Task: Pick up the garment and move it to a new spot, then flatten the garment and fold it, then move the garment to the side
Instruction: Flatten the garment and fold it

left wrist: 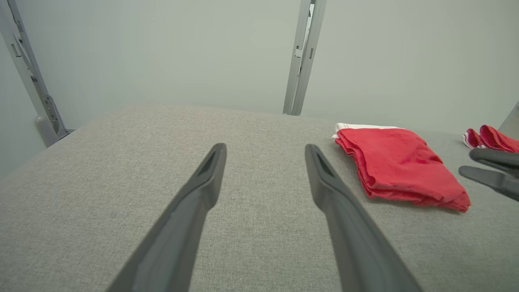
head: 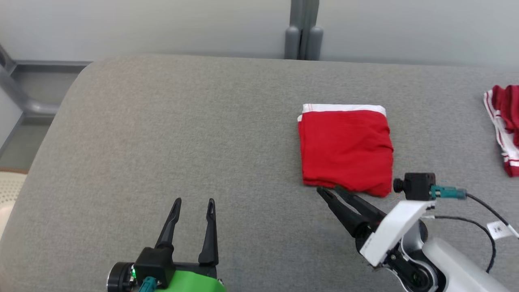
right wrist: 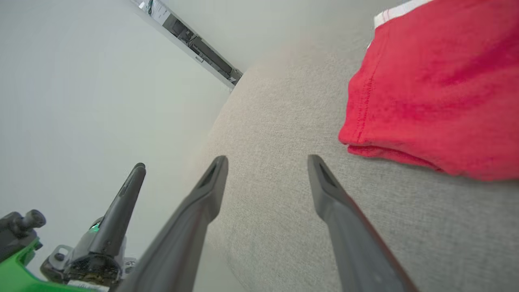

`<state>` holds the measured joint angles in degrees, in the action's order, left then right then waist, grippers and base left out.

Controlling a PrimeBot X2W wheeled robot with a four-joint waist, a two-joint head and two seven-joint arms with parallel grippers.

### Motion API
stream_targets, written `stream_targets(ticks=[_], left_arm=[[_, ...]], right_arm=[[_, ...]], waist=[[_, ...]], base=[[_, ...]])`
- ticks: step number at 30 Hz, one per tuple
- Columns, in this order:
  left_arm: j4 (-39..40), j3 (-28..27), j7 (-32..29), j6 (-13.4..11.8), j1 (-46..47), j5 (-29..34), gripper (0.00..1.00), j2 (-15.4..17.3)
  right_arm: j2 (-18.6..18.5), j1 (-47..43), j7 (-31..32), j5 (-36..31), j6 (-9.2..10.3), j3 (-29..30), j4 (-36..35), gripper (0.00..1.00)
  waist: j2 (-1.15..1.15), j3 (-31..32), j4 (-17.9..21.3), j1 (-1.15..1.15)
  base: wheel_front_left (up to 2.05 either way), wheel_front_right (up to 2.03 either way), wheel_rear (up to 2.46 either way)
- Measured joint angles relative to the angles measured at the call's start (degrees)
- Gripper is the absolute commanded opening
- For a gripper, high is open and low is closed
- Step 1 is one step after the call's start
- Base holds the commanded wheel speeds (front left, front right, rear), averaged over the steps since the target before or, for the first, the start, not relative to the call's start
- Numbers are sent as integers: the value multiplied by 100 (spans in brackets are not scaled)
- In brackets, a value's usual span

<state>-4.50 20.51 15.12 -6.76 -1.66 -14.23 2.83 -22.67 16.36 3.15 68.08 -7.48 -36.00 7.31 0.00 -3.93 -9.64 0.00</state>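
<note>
The garment (head: 346, 148) is red with a white waistband and lies folded into a rough square on the grey cushioned surface (head: 182, 134), right of centre. The same garment (left wrist: 399, 166) shows to the right in the left wrist view, and the garment (right wrist: 438, 89) fills the upper right of the right wrist view. My right gripper (head: 328, 190) stands open just at the garment's near edge, with nothing between its fingers (right wrist: 202, 202). My left gripper (head: 194, 201) is open and empty near the front edge, well left of the garment.
A second red and white striped cloth (head: 505, 125) lies at the far right edge of the surface. A grey post (head: 303, 38) stands behind the surface against the pale wall. The surface's left corner rounds off toward the floor (head: 24, 134).
</note>
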Motion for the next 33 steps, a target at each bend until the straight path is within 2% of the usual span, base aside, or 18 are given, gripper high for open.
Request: stream_targets(ticks=[5, 8, 10, 11, 15, 18, 22, 28, 33], left_arm=[[78, -274, 0, 73, -194, 78, 100, 0], [105, -372, 0, 116, -302, 94, 100, 0], [115, -431, 0, 132, -382, 98, 100, 0], [112, -475, 0, 156, -431, 99, 100, 0], [86, -627, 0, 230, -593, 127, 100, 0], [57, -733, 0, 294, -701, 172, 100, 0], [54, -828, 0, 368, -882, 318, 100, 0], [240, -992, 0, 369, -1120, 558, 100, 1], [308, -1024, 0, 347, -1186, 643, 100, 1]], right_arm=[[-153, -405, -1262, -639, 0, -43, 283, 100], [-166, -650, -1720, -1033, 0, 127, 668, 100], [-162, -760, -1796, -1615, 0, 288, 886, 100], [-75, -840, -1797, -1889, 1, 557, 931, 100], [513, -1244, -1814, -3156, 0, 1706, 580, 100], [821, -1600, -1814, -3933, 0, 2149, 255, 100], [1076, -1926, -1814, -4686, 0, 2442, -25, 100], [1355, -2212, -1815, -5447, 0, 2773, -296, 100], [1458, -2429, -1815, -5735, -1, 2714, -310, 100]], waist=[[0, 229, 403, 0], [0, 350, 616, 0], [0, 432, 736, 0], [0, 479, 796, 0], [0, 667, 988, 0], [0, 809, 1084, 0], [0, 988, 1156, 0], [0, 1113, 1169, 0], [0, 1112, 1083, 0]], base=[[0, 0, 0], [0, 0, 0], [0, 0, 0], [0, 0, 0], [0, 0, 0], [0, 0, 0], [0, 0, 0], [0, 0, 0], [0, 0, 0]])
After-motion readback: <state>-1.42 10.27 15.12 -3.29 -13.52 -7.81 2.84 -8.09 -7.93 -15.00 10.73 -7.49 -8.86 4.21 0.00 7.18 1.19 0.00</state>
